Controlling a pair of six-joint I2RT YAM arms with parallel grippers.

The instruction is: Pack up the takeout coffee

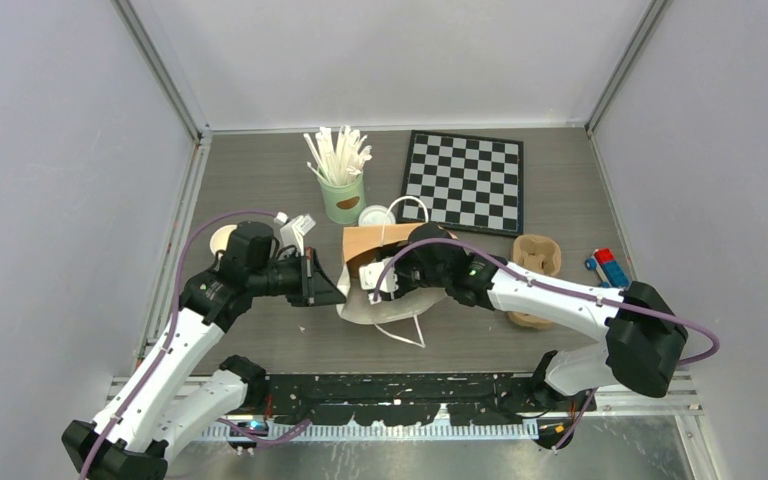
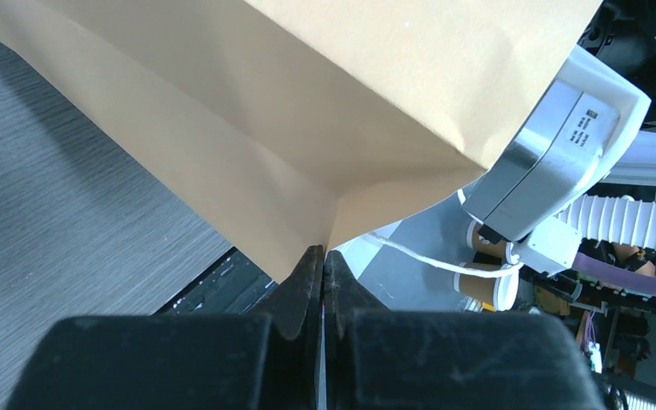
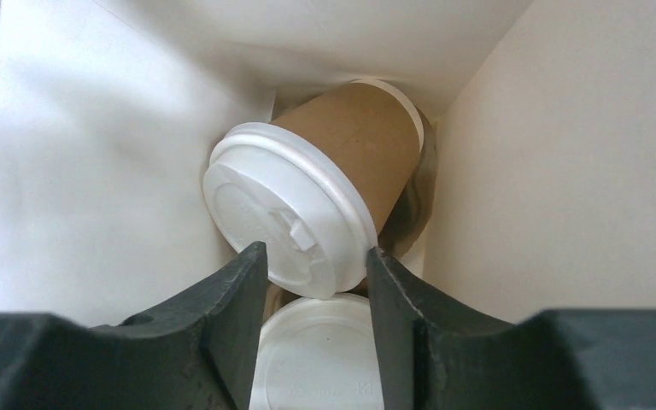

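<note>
Two takeout coffee cups sit inside the paper bag (image 1: 365, 245), seen in the right wrist view. One tan cup (image 3: 354, 141) lies tilted, its white lid (image 3: 278, 201) facing the camera. Below it, only the white lid of the second cup (image 3: 316, 359) shows. My right gripper (image 3: 314, 256) is deep in the bag (image 3: 94, 171). Its jaws stand apart, either side of the tilted cup's lid rim and in front of the lower lid. My left gripper (image 2: 324, 252) is shut on the bag's brown edge (image 2: 307, 102), holding it up at the left of the mouth (image 1: 332, 290).
A mint-green can of white sticks (image 1: 342, 195) and a loose white lid (image 1: 373, 215) stand just behind the bag. A checkerboard (image 1: 465, 180) lies at the back right, with a brown pulp tray (image 1: 538, 255) and a toy (image 1: 608, 268) to the right. An open tan cup (image 1: 222, 238) peeks out behind my left arm.
</note>
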